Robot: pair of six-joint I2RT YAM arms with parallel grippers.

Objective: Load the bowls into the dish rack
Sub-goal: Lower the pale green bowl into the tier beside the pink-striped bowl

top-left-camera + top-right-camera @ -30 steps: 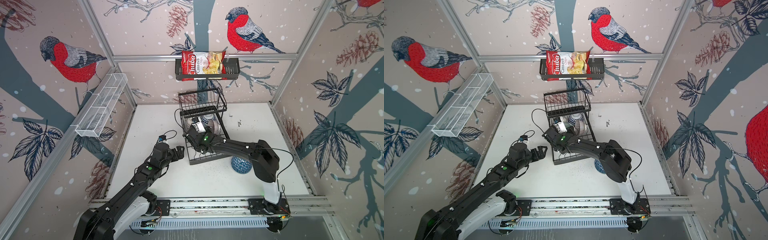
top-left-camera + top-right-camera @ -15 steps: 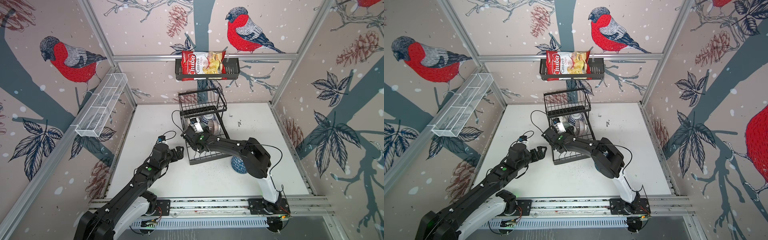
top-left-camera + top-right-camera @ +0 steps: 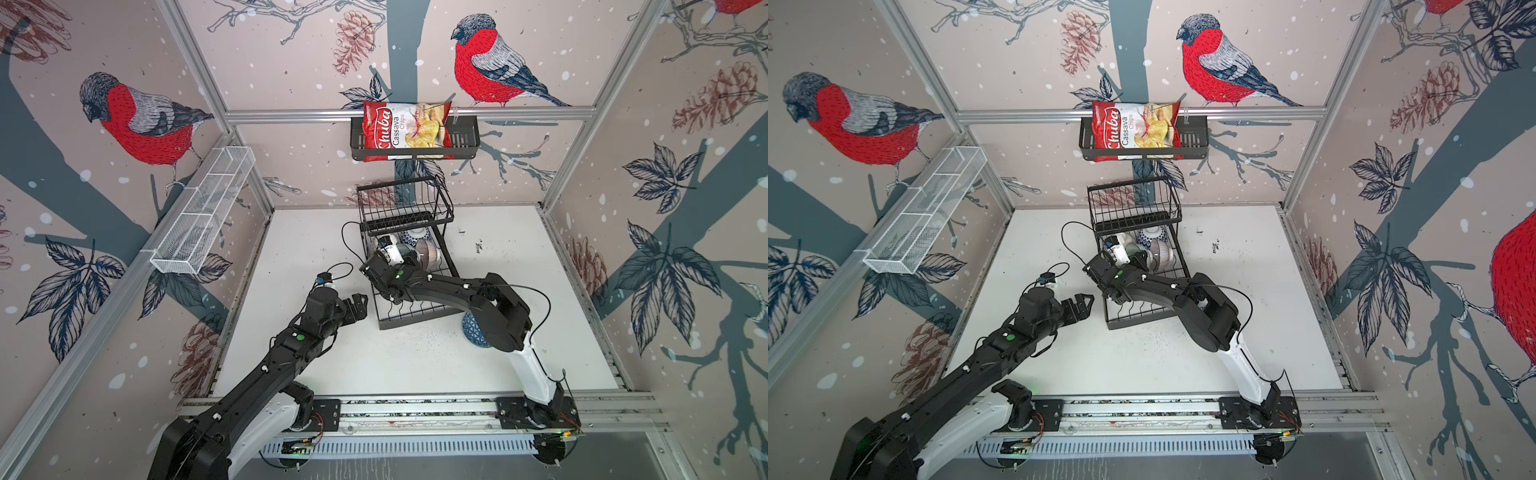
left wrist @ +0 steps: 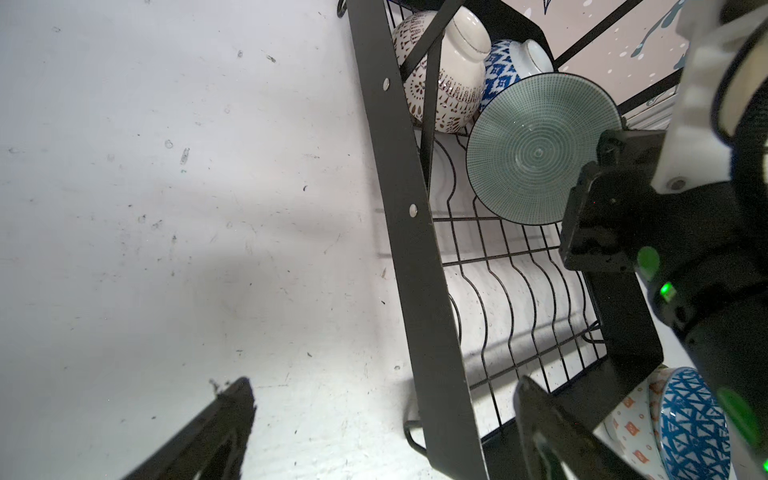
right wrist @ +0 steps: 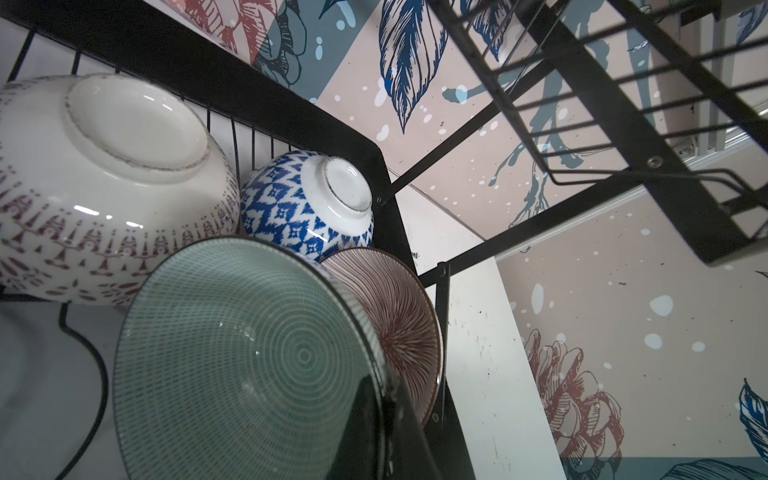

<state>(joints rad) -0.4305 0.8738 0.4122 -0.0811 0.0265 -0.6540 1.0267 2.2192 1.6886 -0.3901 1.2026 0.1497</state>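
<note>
Black arms (image 3: 291, 353), white base links (image 3: 536, 370), green LEDs (image 3: 399, 274)

Four round ceramic bowls (image 5: 104, 166) sit at the far end of the black wire dish rack (image 3: 419, 319), the pale green bowl (image 5: 249, 365) nearest you. Two more bowls (image 4: 694, 424) sit on the white table (image 3: 395, 365), right of the rack.

- Bright, even light is flooding the white surface (image 3: 415, 365), leaving only soft shadows.
- Glare is glinting on the pale green bowl (image 5: 232, 353) (small spots only).
- Wrist views are bending lines at their edges; close foreground is blurring.
</note>
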